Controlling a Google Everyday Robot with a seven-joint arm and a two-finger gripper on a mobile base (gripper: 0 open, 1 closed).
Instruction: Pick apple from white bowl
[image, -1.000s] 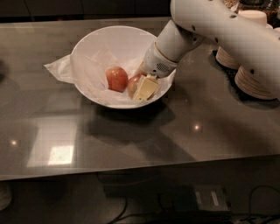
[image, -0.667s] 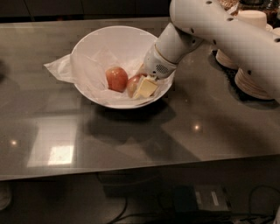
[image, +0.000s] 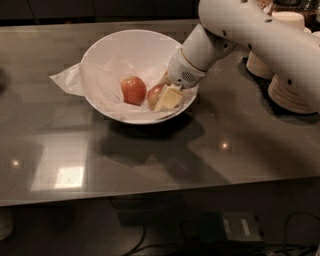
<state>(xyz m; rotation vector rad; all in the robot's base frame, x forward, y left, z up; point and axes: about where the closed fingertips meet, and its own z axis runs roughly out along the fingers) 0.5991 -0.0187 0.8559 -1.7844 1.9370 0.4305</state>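
Note:
The white bowl (image: 100, 60), lined with crinkled white paper, sits on the dark table. The apple (image: 133, 90), red-pink with paler patches, lies near the bowl's middle. A smaller, redder apple (image: 154, 96) lies just right of it, partly hidden. My gripper (image: 168, 98) reaches down into the bowl's right side from the white arm (image: 250, 30) and is right against the smaller apple, about an apple's width right of the red-pink one. I cannot tell whether it grips anything.
Stacks of beige paper bowls (image: 290, 92) stand at the right behind the arm. The paper lining (image: 65, 80) hangs over the bowl's left rim. The table's front edge (image: 150, 197) runs below, with cables on the floor.
The gripper has shifted slightly inside the bowl, and the smaller apple beside it shows more. The red-pink apple and the bowl have not moved.

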